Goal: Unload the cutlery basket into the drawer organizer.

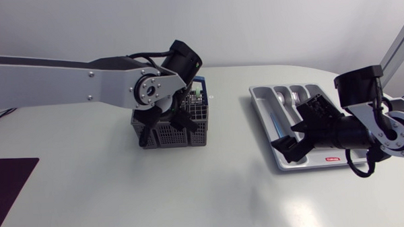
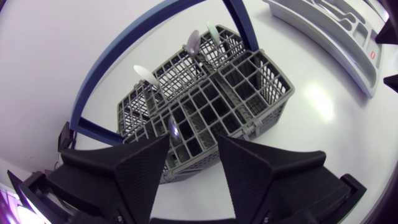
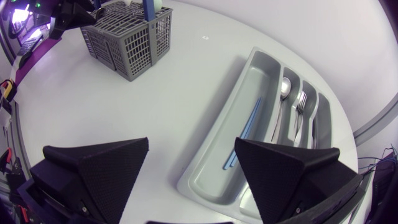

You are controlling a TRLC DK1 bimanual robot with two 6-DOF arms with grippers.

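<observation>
Left fingers [image 2: 134, 171] hang open, empty, just above the cutlery basket [image 2: 272, 102], seemingly to straddle a utensil [image 2: 175, 129]; right fingers [image 3: 99, 168], well apart from it, likewise open and empty

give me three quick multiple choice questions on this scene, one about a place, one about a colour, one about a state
1. Where is the left gripper?
a) just above the cutlery basket
b) flat on the bare table
c) inside a cupboard

2. What colour is the basket's handle?
a) red
b) blue
c) yellow

3. In what state is the right gripper, near the drawer organizer?
a) shut on a fork
b) open, holding nothing
c) shut on a spoon

Answers:
1 a: the left wrist view looks straight down into the basket's cells from close above.
2 b: the arched handle is blue against the grey mesh.
3 b: the right wrist view shows it spread wide with nothing in it.
</observation>
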